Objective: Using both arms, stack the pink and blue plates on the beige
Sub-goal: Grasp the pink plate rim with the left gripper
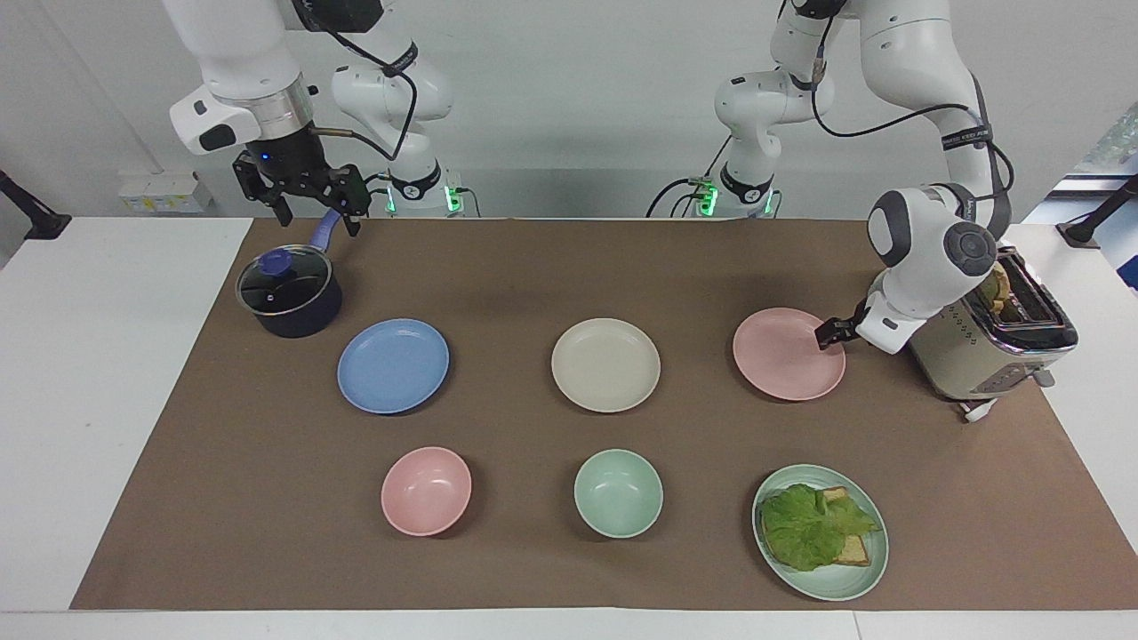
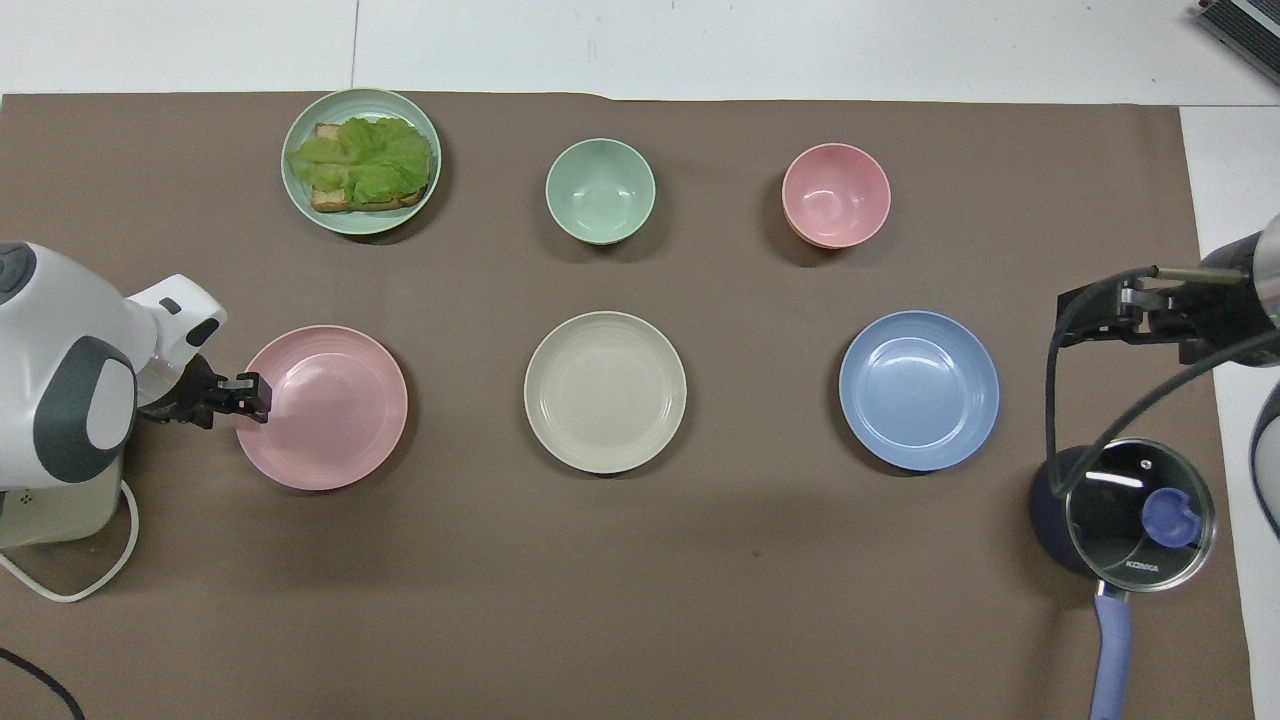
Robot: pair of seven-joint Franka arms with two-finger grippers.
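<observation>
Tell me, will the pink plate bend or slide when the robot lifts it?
The round pale pink plastic plate probably stays stiff: its rim looks thick. It seems light, being shallow. Gripped at one edge by the left gripper, it may tilt or slip on its smooth surface.

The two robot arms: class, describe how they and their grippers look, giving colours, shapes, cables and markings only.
Both arms are glossy white, built from rounded tubular segments, with black cables looped along them. The left arm has dark grey round joint caps and a black band with white lettering. The right arm has a silver metal wrist ring. The left gripper and right gripper are black. Green lights glow at both bases.
</observation>
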